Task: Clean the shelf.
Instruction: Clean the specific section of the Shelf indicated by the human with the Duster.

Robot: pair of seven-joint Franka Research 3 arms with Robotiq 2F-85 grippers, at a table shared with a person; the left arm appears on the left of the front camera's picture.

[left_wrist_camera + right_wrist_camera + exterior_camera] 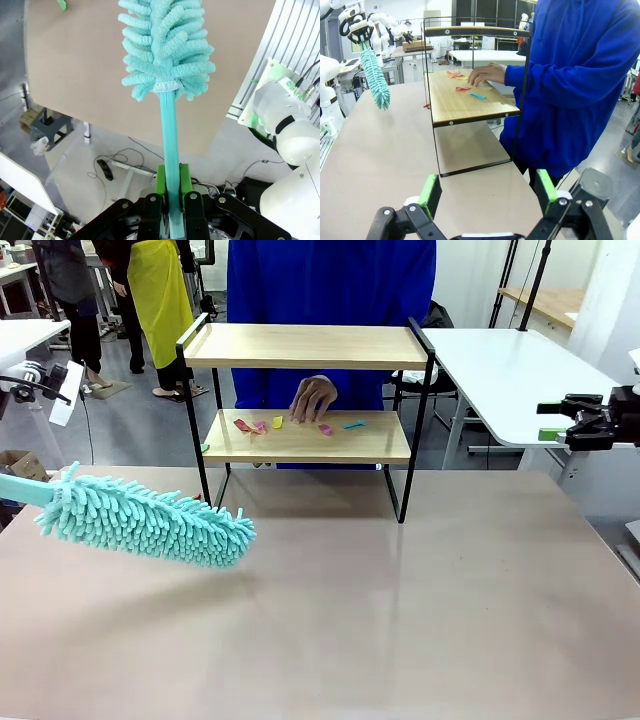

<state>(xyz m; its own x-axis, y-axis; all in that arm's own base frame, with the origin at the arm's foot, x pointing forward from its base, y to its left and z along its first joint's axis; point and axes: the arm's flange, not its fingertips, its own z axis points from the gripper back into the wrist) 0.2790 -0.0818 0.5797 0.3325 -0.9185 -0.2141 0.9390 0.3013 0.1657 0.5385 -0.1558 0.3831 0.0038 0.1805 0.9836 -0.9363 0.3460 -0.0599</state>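
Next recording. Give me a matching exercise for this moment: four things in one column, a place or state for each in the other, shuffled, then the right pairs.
Things
1. teal duster
2. robot's right hand
3. person's hand
4. shelf

Places or states
A. open, holding nothing
B. on the lower board among coloured scraps
C. clamped in the robot's left hand
D. standing on the beige tabletop

Pairs: 1-C, 2-A, 3-B, 4-D
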